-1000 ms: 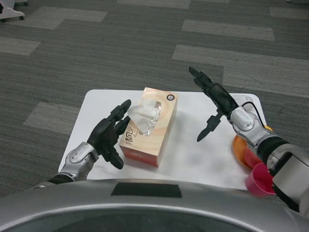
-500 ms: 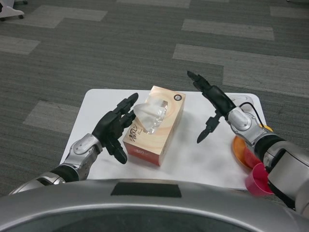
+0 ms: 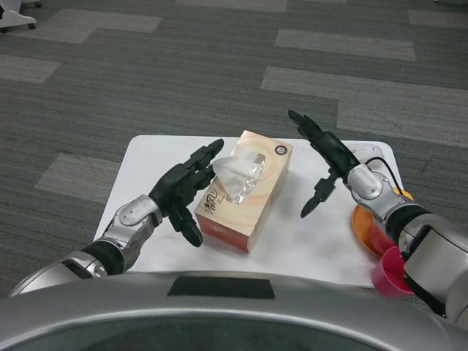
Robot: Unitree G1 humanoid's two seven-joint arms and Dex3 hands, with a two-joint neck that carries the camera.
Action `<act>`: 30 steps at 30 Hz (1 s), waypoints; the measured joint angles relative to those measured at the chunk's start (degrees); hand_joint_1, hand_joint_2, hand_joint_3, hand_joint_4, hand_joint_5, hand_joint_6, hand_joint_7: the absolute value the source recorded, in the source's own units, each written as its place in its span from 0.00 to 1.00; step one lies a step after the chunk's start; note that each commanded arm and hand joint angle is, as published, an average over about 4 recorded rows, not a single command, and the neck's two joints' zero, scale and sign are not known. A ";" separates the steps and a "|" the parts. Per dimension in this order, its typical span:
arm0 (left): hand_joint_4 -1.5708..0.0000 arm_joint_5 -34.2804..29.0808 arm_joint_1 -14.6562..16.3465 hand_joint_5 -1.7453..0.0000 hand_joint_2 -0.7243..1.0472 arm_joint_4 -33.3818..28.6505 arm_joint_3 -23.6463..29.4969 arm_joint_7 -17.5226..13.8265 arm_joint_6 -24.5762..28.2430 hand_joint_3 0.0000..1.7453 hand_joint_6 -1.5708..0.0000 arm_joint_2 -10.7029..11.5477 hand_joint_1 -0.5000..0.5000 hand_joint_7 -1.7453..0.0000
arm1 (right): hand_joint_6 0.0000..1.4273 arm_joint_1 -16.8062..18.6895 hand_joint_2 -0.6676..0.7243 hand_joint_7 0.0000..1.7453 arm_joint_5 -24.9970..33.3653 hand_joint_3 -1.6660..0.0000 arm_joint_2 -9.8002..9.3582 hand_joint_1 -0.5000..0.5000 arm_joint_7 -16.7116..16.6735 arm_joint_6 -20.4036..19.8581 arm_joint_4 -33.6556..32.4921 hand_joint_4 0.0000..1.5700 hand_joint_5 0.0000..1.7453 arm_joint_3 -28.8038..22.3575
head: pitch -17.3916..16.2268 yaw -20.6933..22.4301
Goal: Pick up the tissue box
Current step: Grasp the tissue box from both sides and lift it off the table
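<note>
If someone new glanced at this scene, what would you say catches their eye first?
Most striking is the orange tissue box in the middle of the white table, a tissue poking from its top. The black left hand lies flat against the box's left side, while the right hand hovers open, apart from it on the right. An orange plate and pink cup sit at the table's right edge.

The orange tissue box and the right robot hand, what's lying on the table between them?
Nothing: the head view shows only bare white table between the orange cardboard tissue box and the open black right robot hand.
</note>
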 measured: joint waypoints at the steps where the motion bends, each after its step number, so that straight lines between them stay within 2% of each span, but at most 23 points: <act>1: 1.00 0.02 -0.18 1.00 0.20 0.00 -0.20 0.00 0.19 0.05 1.00 -0.06 1.00 1.00 | 0.00 -0.01 0.64 0.00 0.00 0.90 0.02 0.05 -0.12 0.00 0.43 0.00 0.00 0.00 | 0.03 -0.06; 8: 1.00 0.42 -0.70 1.00 0.20 0.00 -1.45 0.07 0.66 0.05 1.00 -0.45 1.00 1.00 | 0.00 -0.04 0.59 0.00 0.00 0.93 0.15 0.04 -1.21 0.10 3.57 0.00 0.00 0.03 | 0.16 -0.24; 14: 1.00 1.13 -1.09 1.00 0.20 0.00 -2.08 0.14 0.75 0.05 1.00 -0.83 1.00 1.00 | 0.00 -0.14 0.59 0.00 -0.01 0.90 0.50 0.04 -1.89 0.98 5.75 0.00 0.00 1.05 | 0.32 -0.35; 18: 1.00 1.91 -1.48 1.00 0.20 0.00 -2.38 0.15 0.82 0.05 1.00 -0.94 1.00 1.00 | 0.00 -0.18 0.59 0.00 -0.01 0.90 0.73 0.04 -2.24 1.58 7.13 0.00 0.06 1.49 | 0.40 -0.37; 21: 1.00 2.40 -1.89 1.00 0.20 0.01 -2.85 0.17 0.90 0.05 1.00 -0.98 1.00 1.00 | 0.00 -0.20 0.59 0.00 -0.01 0.93 0.80 0.04 -2.35 2.04 7.94 0.00 0.03 1.75 | 0.42 -0.37; 30: 1.00 2.61 -2.80 1.00 0.20 0.01 -3.65 0.17 1.23 0.05 1.00 -1.19 1.00 1.00 | 0.00 -0.20 0.59 0.00 -0.02 0.90 0.94 0.04 -2.79 3.14 9.25 0.00 0.06 3.50 | 0.52 -0.39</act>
